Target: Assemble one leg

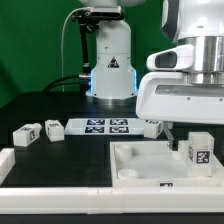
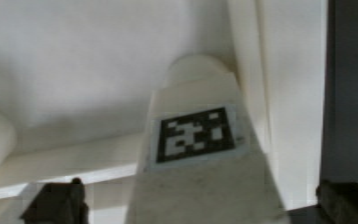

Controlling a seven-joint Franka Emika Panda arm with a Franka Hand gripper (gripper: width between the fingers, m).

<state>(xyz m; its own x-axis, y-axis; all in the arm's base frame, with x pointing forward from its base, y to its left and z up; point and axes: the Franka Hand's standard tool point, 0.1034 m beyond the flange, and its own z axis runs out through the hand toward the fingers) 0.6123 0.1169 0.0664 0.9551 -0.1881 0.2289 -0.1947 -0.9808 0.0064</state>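
Observation:
One leg (image 1: 200, 152), a small white block with a square tag, stands upright in the near right corner of the white square tabletop (image 1: 140, 165). My gripper (image 1: 188, 136) hangs right over it. In the wrist view the leg (image 2: 202, 150) rises between my two dark fingertips (image 2: 55, 203). A gap shows on each side, so the gripper (image 2: 199, 206) is open around the leg. The tabletop's floor (image 2: 78, 60) lies beneath. Two more legs (image 1: 25, 135) (image 1: 52, 128) lie at the exterior view's left. A fourth leg (image 1: 152, 127) lies behind the tabletop.
The marker board (image 1: 100, 127) lies flat behind the tabletop, in front of the robot base (image 1: 110, 70). A white raised wall (image 1: 40, 180) runs along the table's front edge. Black table surface surrounds the parts.

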